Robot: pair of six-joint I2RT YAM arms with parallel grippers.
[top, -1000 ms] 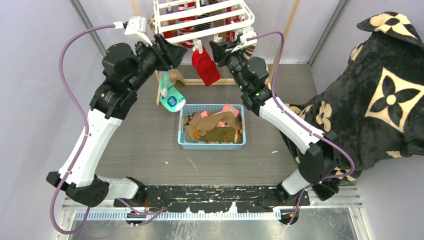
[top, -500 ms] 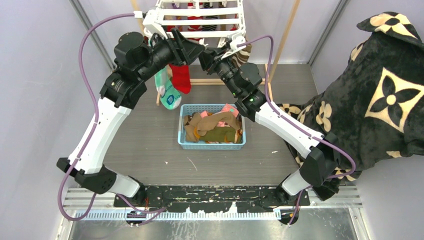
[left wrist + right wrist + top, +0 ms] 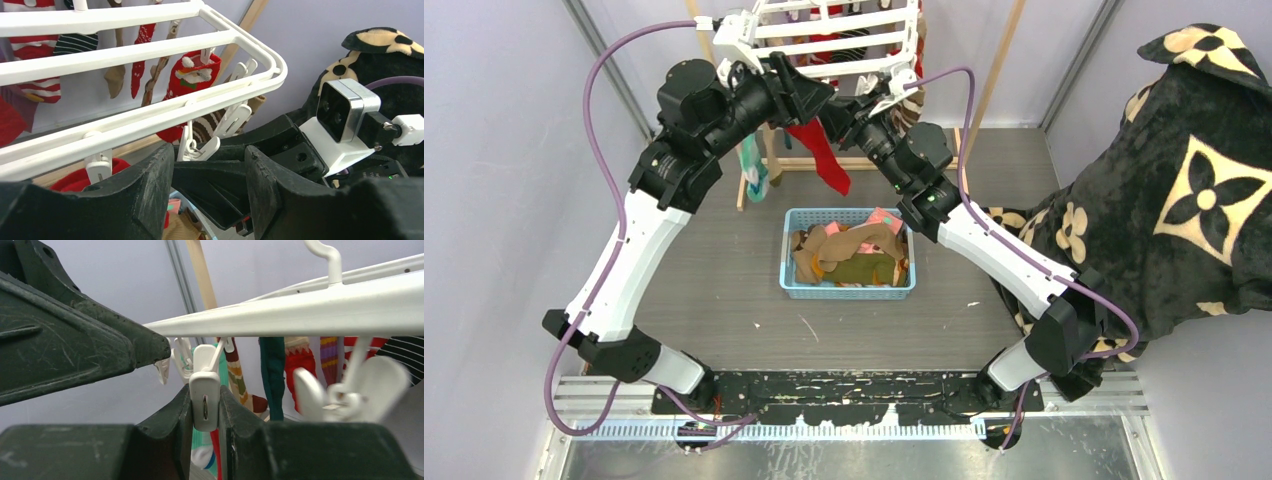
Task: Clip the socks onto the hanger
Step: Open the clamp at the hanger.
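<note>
The white hanger (image 3: 824,44) hangs at the top centre with several socks clipped under it. Both grippers meet at its near edge. My right gripper (image 3: 844,104) is shut on a white clip (image 3: 205,400) that dangles from the hanger's bar (image 3: 300,310). My left gripper (image 3: 817,98) is open and empty, its jaws (image 3: 210,170) just under another white clip (image 3: 200,146) and facing the right gripper. A red sock (image 3: 826,158) hangs below the two grippers. A teal sock (image 3: 752,168) hangs to its left. More socks (image 3: 849,250) lie in the basket.
A blue basket (image 3: 848,291) stands mid-table under the hanger. The pale wooden frame (image 3: 989,75) stands behind it. A large black floral blanket (image 3: 1184,180) fills the right side. The right wrist camera (image 3: 345,112) sits close to my left fingers.
My left arm has risen and swung right to the hanger's near edge. The hanger has turned and shifted left. The red sock has swung left, then back right, and the teal sock has turned.
</note>
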